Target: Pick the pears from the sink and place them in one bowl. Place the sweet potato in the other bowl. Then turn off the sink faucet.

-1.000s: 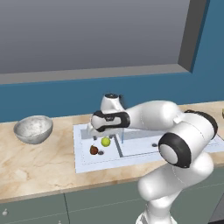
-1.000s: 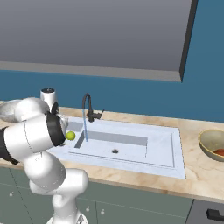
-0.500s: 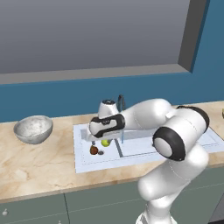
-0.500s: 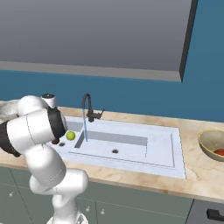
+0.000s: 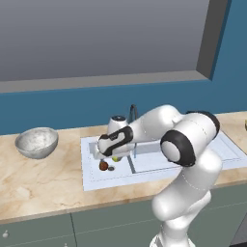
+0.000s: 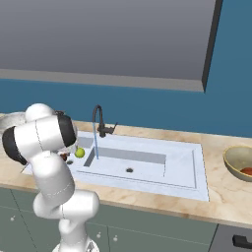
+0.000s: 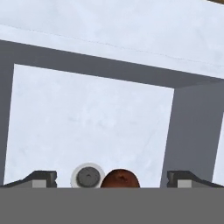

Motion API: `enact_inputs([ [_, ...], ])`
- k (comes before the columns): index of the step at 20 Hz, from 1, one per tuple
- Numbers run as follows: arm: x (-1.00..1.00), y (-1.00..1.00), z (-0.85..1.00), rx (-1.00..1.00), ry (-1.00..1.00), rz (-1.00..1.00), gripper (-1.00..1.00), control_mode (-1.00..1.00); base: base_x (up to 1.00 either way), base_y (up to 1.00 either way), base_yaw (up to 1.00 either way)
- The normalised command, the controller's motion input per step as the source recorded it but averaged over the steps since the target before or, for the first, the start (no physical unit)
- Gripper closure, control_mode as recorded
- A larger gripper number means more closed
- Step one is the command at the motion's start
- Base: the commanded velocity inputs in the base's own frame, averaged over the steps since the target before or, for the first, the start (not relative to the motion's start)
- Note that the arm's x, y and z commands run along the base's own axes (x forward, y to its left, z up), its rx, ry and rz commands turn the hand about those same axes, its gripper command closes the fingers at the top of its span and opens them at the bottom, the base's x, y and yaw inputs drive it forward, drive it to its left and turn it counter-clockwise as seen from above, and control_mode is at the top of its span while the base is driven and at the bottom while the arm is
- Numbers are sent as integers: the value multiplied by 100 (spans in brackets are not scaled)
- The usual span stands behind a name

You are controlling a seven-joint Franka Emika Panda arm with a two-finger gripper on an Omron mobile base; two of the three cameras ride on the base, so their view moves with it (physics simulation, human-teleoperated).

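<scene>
The claw (image 7: 111, 179) hangs low over the left basin of the sink (image 5: 91, 178), spread as wide as it goes and holding nothing. From the hand's own view, its two tips stand far apart with the brown pear (image 7: 120, 179) between them, a little toward the right tip, touching neither. The round drain (image 7: 88, 176) sits just beside the pear on the other side.

From behind, the brown pear (image 5: 103, 165) lies on the basin floor right under the hand, and the yellow-green pear (image 5: 116, 158) rests close by, nearer the divider. The pear is roundish, so I'd judge no turning of the wrist is needed, just a straight drop. The grey bowl (image 5: 36, 142) waits on the table (image 5: 43, 181) well to the left. Water runs from the black faucet (image 6: 99, 124).
</scene>
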Motion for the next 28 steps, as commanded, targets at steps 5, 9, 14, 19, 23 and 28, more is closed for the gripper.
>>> enact_inputs([
  [5,29,14,-24,0,0,1,-100,-100,0,0,0],
  [9,31,15,-26,0,0,1,-100,-100,0,0,0],
  [14,30,13,-29,0,1,1,-100,-100,0,0,0],
  [19,17,13,-27,0,0,1,-100,-100,0,0,0],
  [23,0,3,-32,-3,0,0,-100,-100,0,0,0],
  [28,-1,0,-33,-1,0,0,-100,-100,0,0,0],
])
